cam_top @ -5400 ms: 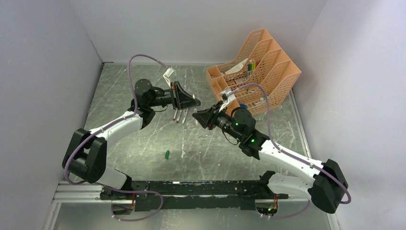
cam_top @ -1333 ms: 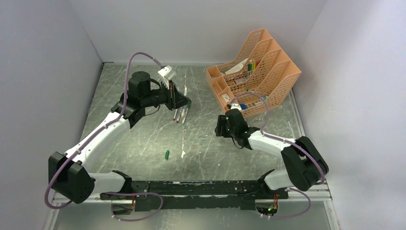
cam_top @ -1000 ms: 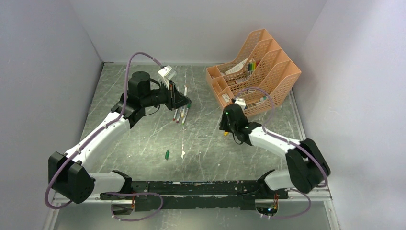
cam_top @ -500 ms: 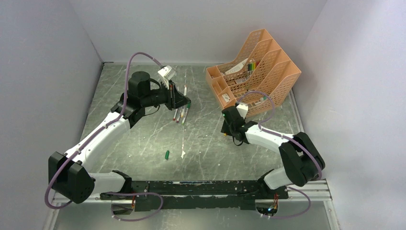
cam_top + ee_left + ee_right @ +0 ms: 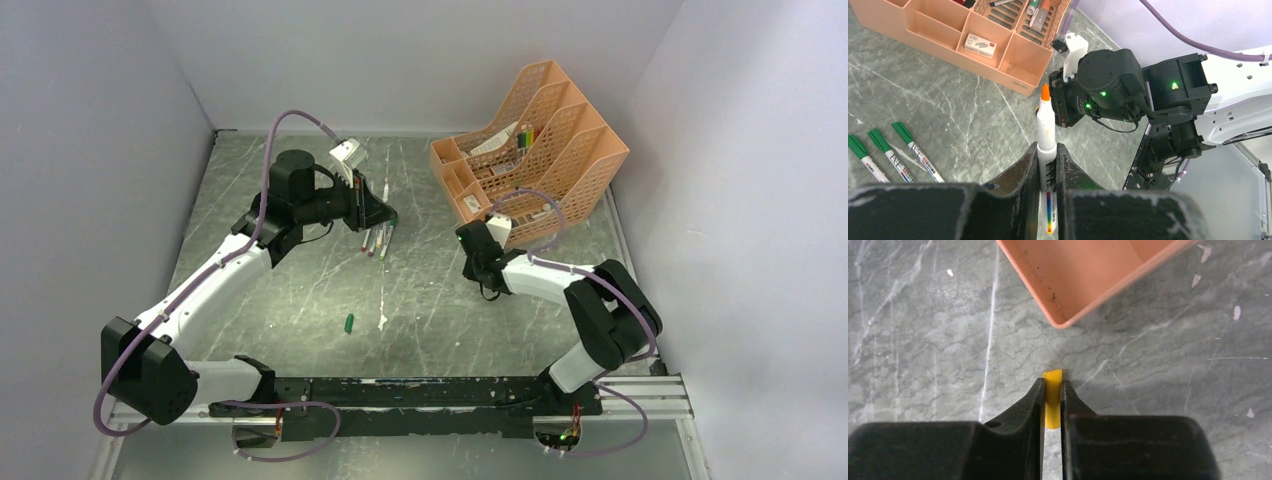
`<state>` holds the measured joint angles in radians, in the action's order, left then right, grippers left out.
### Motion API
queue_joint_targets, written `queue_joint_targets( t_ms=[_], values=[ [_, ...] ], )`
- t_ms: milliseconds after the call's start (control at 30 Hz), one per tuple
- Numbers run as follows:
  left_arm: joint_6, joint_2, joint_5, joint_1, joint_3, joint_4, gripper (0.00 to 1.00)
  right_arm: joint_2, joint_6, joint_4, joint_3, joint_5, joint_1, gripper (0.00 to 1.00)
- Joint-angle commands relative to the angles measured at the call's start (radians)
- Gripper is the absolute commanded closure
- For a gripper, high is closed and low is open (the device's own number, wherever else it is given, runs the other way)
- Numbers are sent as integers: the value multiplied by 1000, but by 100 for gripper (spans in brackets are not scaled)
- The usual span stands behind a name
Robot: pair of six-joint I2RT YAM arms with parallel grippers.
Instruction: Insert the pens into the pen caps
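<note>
- Step judged: a pen and a cap are each in hand, and the mating is not yet done.
- The left gripper (image 5: pixel 1047 150) is clamped on a white pen (image 5: pixel 1046 122), which is held upright with its orange tip well beyond the fingertips.
- The right gripper (image 5: pixel 1052 384) is clamped on a small yellow cap (image 5: pixel 1052 407), whose end is seen just past the fingertips.
- Next move, judged: the cap's mouth is to be turned toward the tip, then the two lined up and pressed together.
- A corner of the orange organiser (image 5: pixel 1064 322) is seen just ahead of the right jaws.
- From the left wrist, a white box (image 5: pixel 980 44) is seen in one compartment, and markers (image 5: pixel 1034 6) in the mesh slots behind.
- Three green-capped pens (image 5: pixel 913 150) are noted on the table to the left of the left jaws.
</note>
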<state>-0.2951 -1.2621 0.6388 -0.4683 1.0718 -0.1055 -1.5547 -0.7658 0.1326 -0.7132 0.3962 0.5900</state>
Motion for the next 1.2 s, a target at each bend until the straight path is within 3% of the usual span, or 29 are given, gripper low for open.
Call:
queue_joint_targets(
  t_ms=[0,133,267,400,500,800,1167],
  values=[
    [13,22,-16,5,13,-20,93,-32,-3,27,-4,1,12,99],
    [4,18,2,5,7,-6,93,31,22,-17,10,-32,14,100],
    [-42,4,63,5,-15,48,93,220,59,-148,73,-86,15,100],
    [-161,-19,158,0,-68,190,93,472,114,-326,145,-178,8,100],
    [-276,-49,197,-27,-106,325,93,562,139,-425,156,-270,-4,100],
    [-489,-117,230,-127,-155,581,93,668,75,-597,121,-337,-16,100],
    [-610,-179,302,-203,-159,761,93,657,68,-742,105,-440,-18,100]
  ],
)
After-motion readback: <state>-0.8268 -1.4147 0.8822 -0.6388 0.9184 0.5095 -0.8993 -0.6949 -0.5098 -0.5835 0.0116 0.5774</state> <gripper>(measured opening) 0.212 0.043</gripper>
